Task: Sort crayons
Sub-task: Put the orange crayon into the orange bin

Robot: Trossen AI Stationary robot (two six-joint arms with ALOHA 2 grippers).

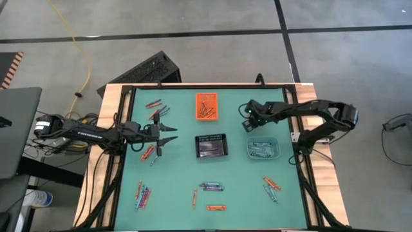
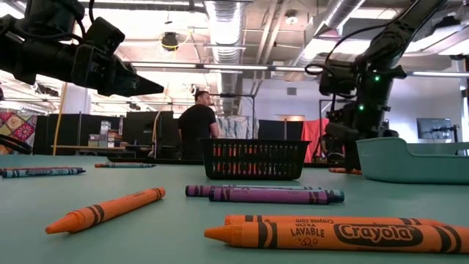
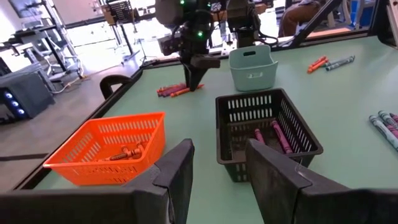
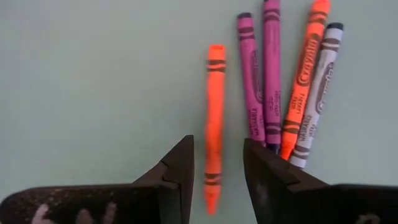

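crayon pile (image 4: 283,93) partly hidden behind right end effector (image 4: 217,171), foreground crayon (image 2: 344,235) cut off by frame edge

Grey concrete floor (image 1: 193,26), ducts (image 2: 227,22) overhead, prob. warehouse.

The green table (image 1: 244,193) carries scattered crayons (image 1: 212,187) and three bins (image 1: 211,145).

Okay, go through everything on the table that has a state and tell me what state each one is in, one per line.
orange bin: holds orange crayons
black mesh bin: holds purple crayons
teal bin: holds crayons
left gripper: open, empty
right gripper: open, straddling a lone orange crayon on the table
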